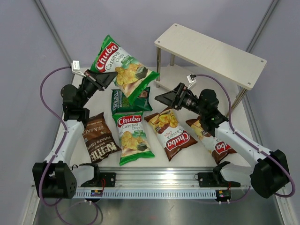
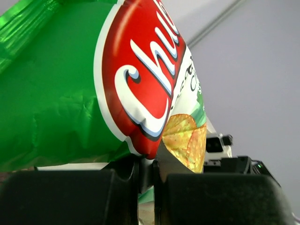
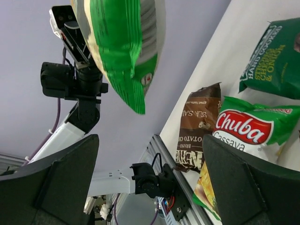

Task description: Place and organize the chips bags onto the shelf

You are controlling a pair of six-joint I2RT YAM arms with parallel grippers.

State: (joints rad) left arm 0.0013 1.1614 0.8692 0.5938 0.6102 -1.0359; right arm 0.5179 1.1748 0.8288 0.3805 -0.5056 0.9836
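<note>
- Left gripper pinches the green Chuba Cassava bag by its edge; swing it gently toward the shelf.
- Right gripper gapes wide, empty; best take hold of the lifted bag next.

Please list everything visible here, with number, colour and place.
lifted Chuba bag: one, green, in the air, far left.
flat Chuba bag: one, green, table centre.
brown-red Chuba bags: two, table right; the second farther right.
dark green bag: one, partly behind the lifted bag.
Kettle bag: one, dark brown, table left.
shelf: one, cream-white, far right.
left gripper: black, shut on the lifted Chuba bag.
right gripper: black, open, over table centre.
</note>
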